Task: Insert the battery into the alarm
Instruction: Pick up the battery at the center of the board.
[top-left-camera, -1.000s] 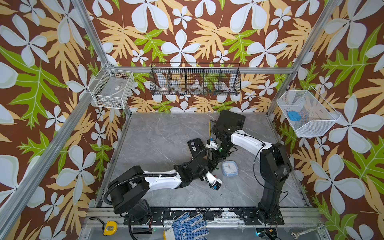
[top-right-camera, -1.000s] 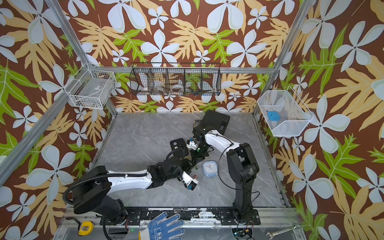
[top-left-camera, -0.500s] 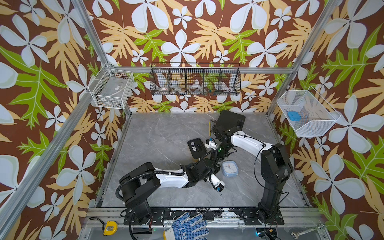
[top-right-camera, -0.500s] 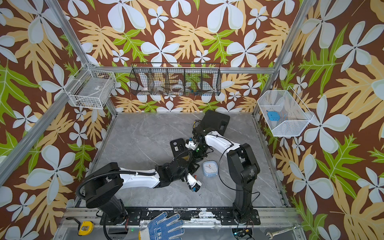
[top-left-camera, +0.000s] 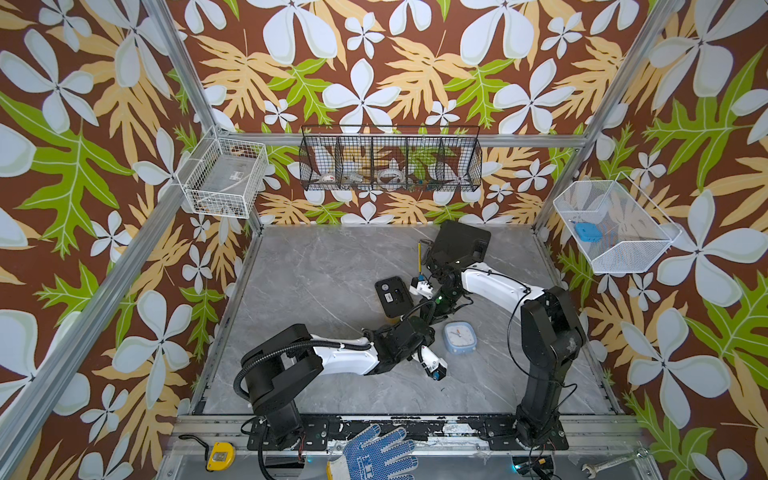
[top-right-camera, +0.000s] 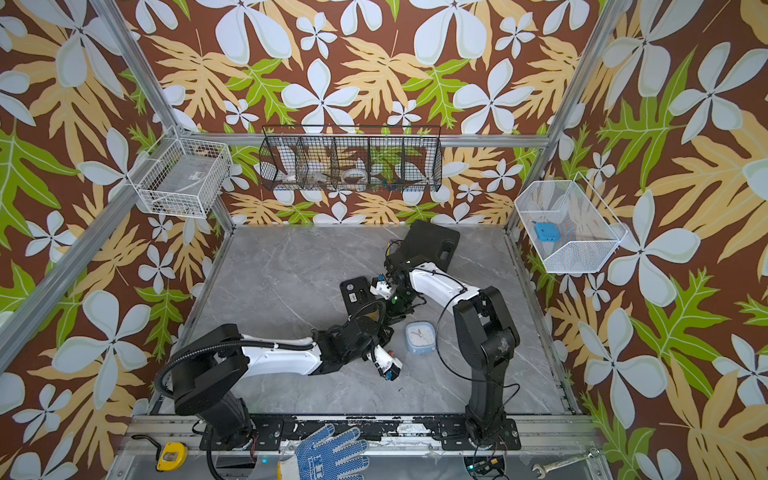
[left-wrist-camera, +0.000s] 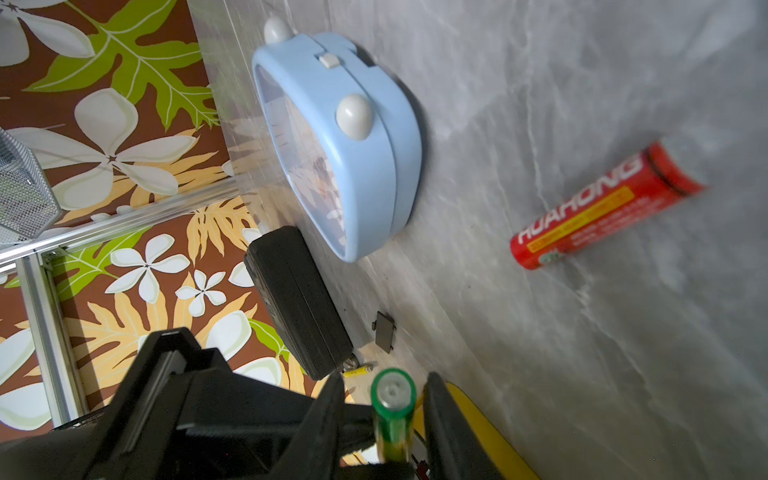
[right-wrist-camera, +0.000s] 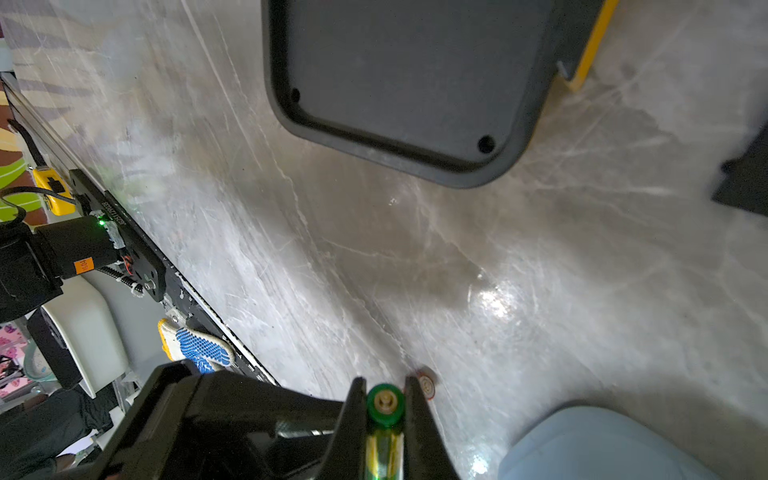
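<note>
Alarm (right-wrist-camera: 602, 444) is cut off by the right wrist view's edge.

One alarm (top-left-camera: 459, 338), one red battery (left-wrist-camera: 602, 208), one green battery (left-wrist-camera: 392, 399) (right-wrist-camera: 384, 405), three wire baskets (top-left-camera: 224, 178) (top-left-camera: 390, 158) (top-left-camera: 615, 224), one glove (top-left-camera: 374, 457).

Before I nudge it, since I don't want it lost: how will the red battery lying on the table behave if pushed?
The red battery is a smooth cylinder lying on its side on the glossy table, so a sideways push would probably set it rolling. Its shiny wrapper may slip in a loose pinch. It looks rigid, unlikely to bend.
</note>
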